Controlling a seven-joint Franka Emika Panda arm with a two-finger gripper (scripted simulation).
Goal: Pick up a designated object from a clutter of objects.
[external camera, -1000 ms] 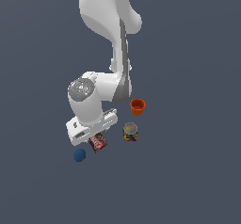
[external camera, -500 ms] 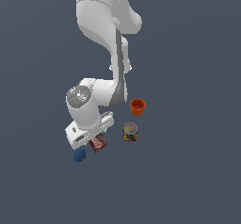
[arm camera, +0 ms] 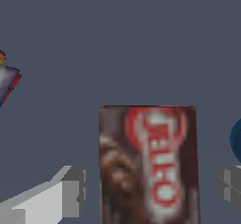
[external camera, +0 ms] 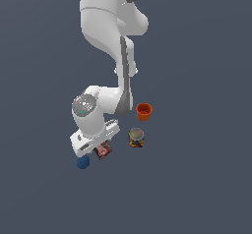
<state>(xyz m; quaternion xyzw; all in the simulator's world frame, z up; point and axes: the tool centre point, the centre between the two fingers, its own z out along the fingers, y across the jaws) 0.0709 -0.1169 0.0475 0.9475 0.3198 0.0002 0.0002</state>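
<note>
The brown box [arm camera: 148, 164] lies flat on the dark grey floor [external camera: 197, 179], its red-and-white label facing up, and it sits directly between the two fingers of the gripper [arm camera: 153, 190]. In the wrist view one grey fingertip [arm camera: 75, 190] stands on one long side of the box and the other fingertip [arm camera: 230, 188] on the opposite side, each with a clear strip of floor between it and the box. The jaws are spread wide, touching nothing.

In the exterior view the white arm [external camera: 106, 36] reaches down from the top of the picture and bends low, with the gripper [external camera: 96, 149] just above the floor. The brown box [external camera: 103, 151] shows only partly there, peeking out from under the hand at its lower edge, on the exterior view's right side of the hand.

The blue ball [external camera: 82, 162] rests just beside the box, on the exterior view's left and a little nearer the bottom of the picture; in the wrist view its edge [arm camera: 235, 140] shows just beyond one fingertip. The multicoloured can [external camera: 136, 137] with a grey top stands on the exterior view's right of the box, apart from it, and only a corner of it [arm camera: 7, 82] enters the wrist view. The orange cup [external camera: 143, 111] stands upright beyond the can, further up the picture, near the arm's lower link and well apart from the box.
</note>
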